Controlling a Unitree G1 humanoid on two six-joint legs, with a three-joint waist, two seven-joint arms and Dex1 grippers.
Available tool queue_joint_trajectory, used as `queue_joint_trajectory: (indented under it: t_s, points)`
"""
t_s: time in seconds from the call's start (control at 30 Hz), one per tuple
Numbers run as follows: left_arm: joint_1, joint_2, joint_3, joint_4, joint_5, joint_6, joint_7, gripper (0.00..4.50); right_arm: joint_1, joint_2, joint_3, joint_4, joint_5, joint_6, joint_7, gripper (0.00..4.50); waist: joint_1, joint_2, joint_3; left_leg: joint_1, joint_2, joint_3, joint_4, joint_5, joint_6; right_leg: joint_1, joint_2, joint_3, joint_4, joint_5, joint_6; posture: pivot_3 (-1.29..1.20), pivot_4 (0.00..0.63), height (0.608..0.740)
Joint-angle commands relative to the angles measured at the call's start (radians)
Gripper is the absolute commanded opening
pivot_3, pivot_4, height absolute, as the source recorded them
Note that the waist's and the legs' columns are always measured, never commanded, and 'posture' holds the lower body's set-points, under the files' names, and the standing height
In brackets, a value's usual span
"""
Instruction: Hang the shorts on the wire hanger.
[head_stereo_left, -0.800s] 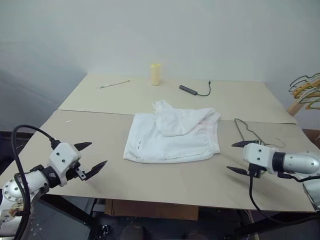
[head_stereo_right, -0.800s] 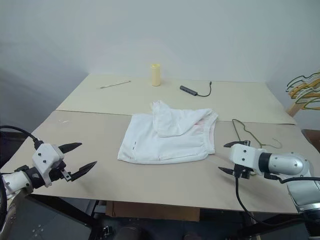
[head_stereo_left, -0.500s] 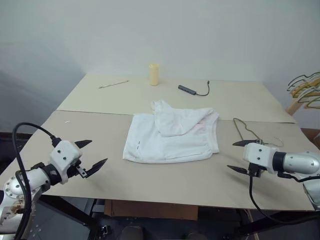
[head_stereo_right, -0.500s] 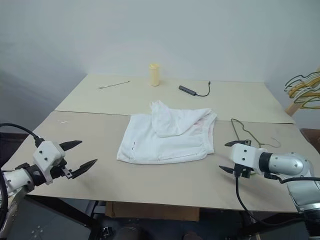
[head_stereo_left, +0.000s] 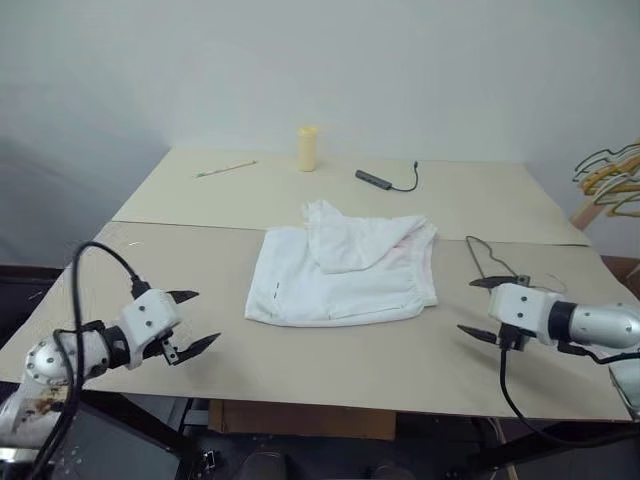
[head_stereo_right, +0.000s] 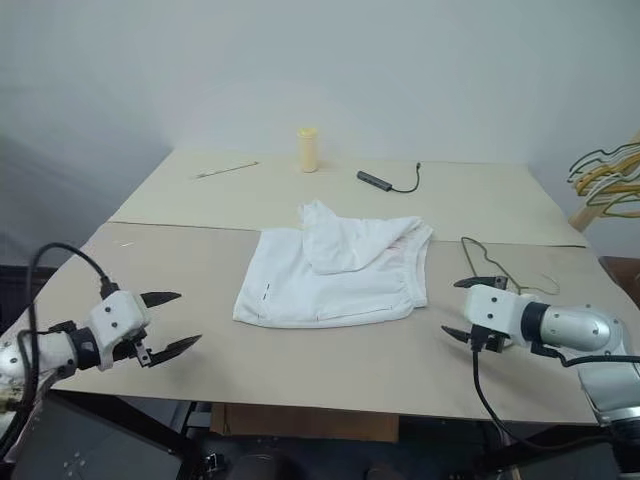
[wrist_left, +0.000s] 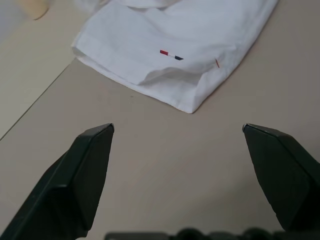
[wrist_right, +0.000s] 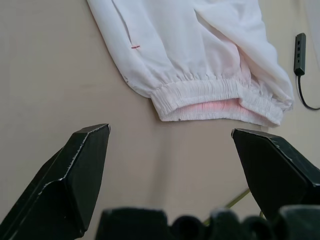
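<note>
- Wall (head_stereo_left: 320, 70): plain white, behind the desk, darker in shadow at the lower left.
- Desk (head_stereo_left: 330, 350): two beige boards set end to end; a seam (head_stereo_left: 200, 226) runs across between them.
- Light: even, soft.

The white fabric shorts (head_stereo_left: 343, 274) lay crumpled in the middle of the beige counter (head_stereo_left: 330, 360), with one leg folded over the top. The thin dark wire hanger (head_stereo_left: 497, 262) lay flat just to their right. The left gripper (head_stereo_left: 191, 322) hovered over the near left edge with its black fingers (head_stereo_left: 184, 296) spread apart. The right gripper (head_stereo_left: 481, 309) stood near the hanger, also spread wide. A pale yellow cylinder (head_stereo_left: 307, 148), a black adapter with cable (head_stereo_left: 386, 181) and a thin pencil (head_stereo_left: 226, 169) lay at the far side.
</note>
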Motion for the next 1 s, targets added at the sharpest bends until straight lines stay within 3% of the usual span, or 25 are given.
queue_joint_trajectory:
  t_s: [0.03, 0.23, 0.47, 0.57, 0.93, 1.0]
  points:
    - [-0.145, 0.008, -0.124, 0.120, 0.113, -0.155, -0.034, 4.48, 0.010, 0.014, -0.036, -0.052, 0.004, 0.017, -0.036, 4.50, 0.001, 0.000, 0.000, 0.000, 0.000, 0.000, 0.000, 0.000, 0.000, 0.000, 0.000, 0.000, 0.000, 0.000, 0.000, 0.10, 0.000, 0.740]
    - [-0.411, -0.059, -0.314, 0.349, 0.212, -0.260, -0.109, 4.48, 0.036, 0.023, -0.048, -0.088, 0.001, 0.039, -0.053, 4.50, -0.005, 0.000, 0.000, -0.001, 0.000, 0.000, 0.002, 0.001, 0.001, 0.000, 0.001, 0.000, 0.001, 0.004, 0.006, 0.07, 0.000, 0.740]
    - [-0.608, -0.179, -0.427, 0.636, 0.295, -0.375, -0.103, 4.48, 0.071, 0.021, -0.073, -0.118, 0.001, 0.063, -0.079, 4.50, -0.040, 0.000, 0.000, -0.002, 0.000, 0.000, 0.004, 0.001, 0.001, -0.001, 0.001, 0.001, 0.003, 0.004, 0.006, 0.03, 0.000, 0.740]
    - [-0.661, -0.213, -0.451, 0.716, 0.303, -0.378, -0.120, 3.86, 0.092, 0.022, -0.085, -0.141, 0.005, 0.078, -0.086, 4.50, -0.057, 0.000, 0.000, -0.002, 0.000, 0.000, 0.006, 0.001, 0.001, 0.000, 0.001, 0.001, 0.005, 0.004, 0.006, 0.01, 0.000, 0.740]
    - [-0.690, -0.186, -0.459, 0.772, 0.287, -0.345, -0.256, 0.40, 0.100, 0.035, -0.084, -0.164, -0.012, 0.118, -0.120, 4.50, -0.115, 0.000, 0.000, -0.002, 0.000, -0.001, 0.009, 0.001, 0.001, 0.000, 0.001, 0.002, 0.008, 0.004, 0.007, -0.02, 0.000, 0.740]
    - [-0.686, -0.186, -0.448, 0.768, 0.271, -0.335, -0.269, 0.05, 0.070, 0.053, -0.048, -0.147, -0.035, 0.123, -0.138, 4.50, -0.121, 0.000, 0.000, -0.002, 0.000, -0.001, 0.009, 0.001, 0.001, -0.001, 0.001, 0.002, 0.009, 0.004, 0.007, -0.02, 0.000, 0.740]
